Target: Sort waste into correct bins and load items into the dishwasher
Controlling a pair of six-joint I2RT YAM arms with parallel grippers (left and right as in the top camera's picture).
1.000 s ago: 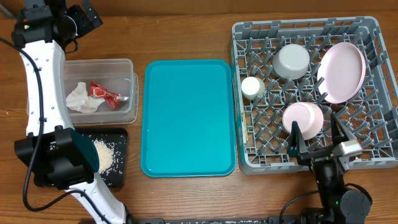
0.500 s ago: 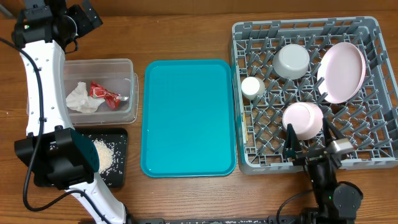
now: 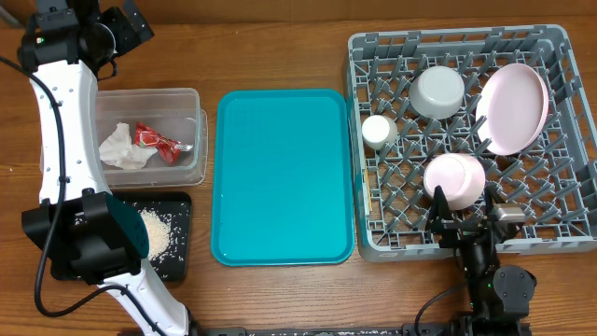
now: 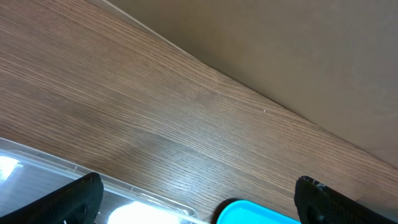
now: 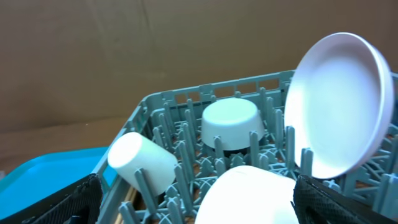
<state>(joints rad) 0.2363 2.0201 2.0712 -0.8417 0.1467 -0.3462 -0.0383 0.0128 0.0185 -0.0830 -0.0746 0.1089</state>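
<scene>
The dishwasher (image 3: pixel 457 37) at right holds the large pink plate (image 3: pixel 512 107), the smaller pink dish (image 3: pixel 455 179), the grey bowl (image 3: pixel 437 91) and the white cup (image 3: pixel 377 131). My right gripper (image 3: pixel 464 222) is open at the rack's front wall, just short of the pink dish (image 5: pixel 249 196), with nothing between its fingers. The clear tub (image 3: pixel 200 140) holds the napkin (image 3: pixel 119 147) and the red wrapper (image 3: pixel 154 140). White grains (image 3: pixel 154 233) lie in the black tray (image 3: pixel 179 266). My left gripper (image 4: pixel 199 202) hangs open and empty above the tub's far rim (image 4: pixel 143 196).
A teal tray (image 3: pixel 284 177) lies flat between the tub and the rack; its corner (image 4: pixel 249 211) shows in the left wrist view. The left arm's white link (image 3: pixel 65 131) runs over the tub's left side. Bare wood lies behind the tub and tray.
My right gripper has come down and levelled out near the small pink dish, still open. The left arm has not moved.
</scene>
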